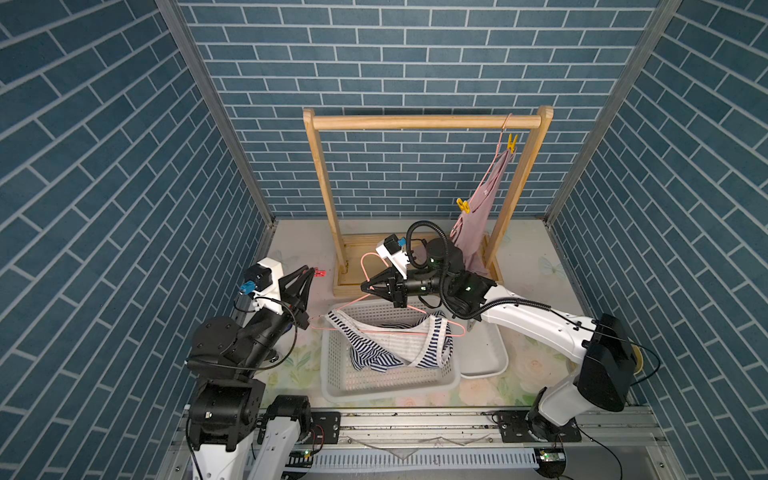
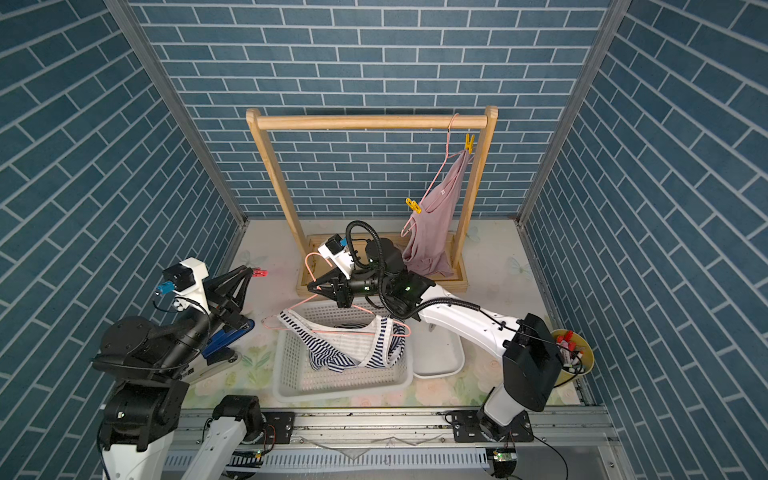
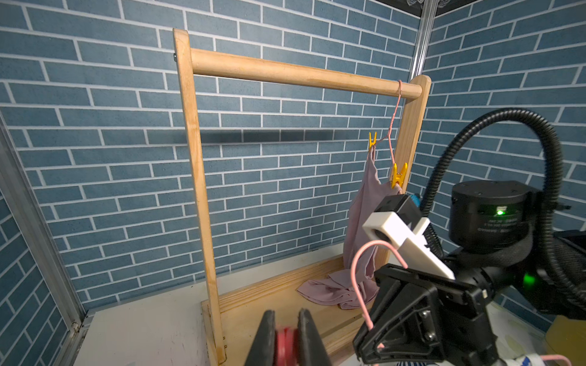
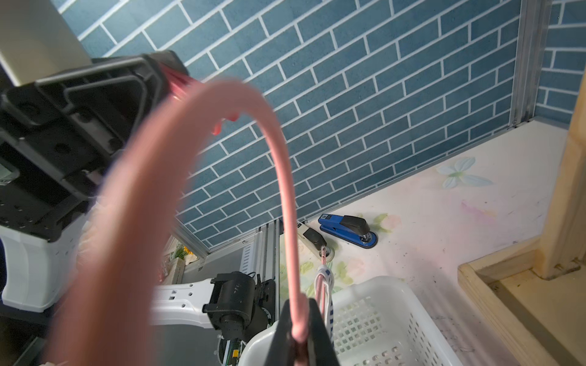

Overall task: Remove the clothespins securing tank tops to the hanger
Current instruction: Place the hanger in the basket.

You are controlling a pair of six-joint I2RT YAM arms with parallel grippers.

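**Top view.** Left fingers (image 1: 311,272) are clenched on the red clothespin (image 1: 319,273), at 10 o'clock from the basket (image 1: 390,388). Right fingers (image 1: 364,286) are clamped on the neck of the pink hanger (image 1: 374,331). The striped tank top (image 1: 432,340), with no pin visible on it, sags into the basket.

**Risks.**
- A tilted hanger could shed the top over the rim.
- A careless release could flick the clothespin away.

At 1 o'clock, the upper yellow clothespin (image 1: 512,142) and the lower yellow clothespin (image 1: 463,205) grip the pink tank top (image 1: 473,226).

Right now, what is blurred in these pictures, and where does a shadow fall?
Right wrist view: the hanger near the lens is smeared, out of focus. Left wrist view: the red pin close to the lens is soft; the bar casts a dark band on the wall.
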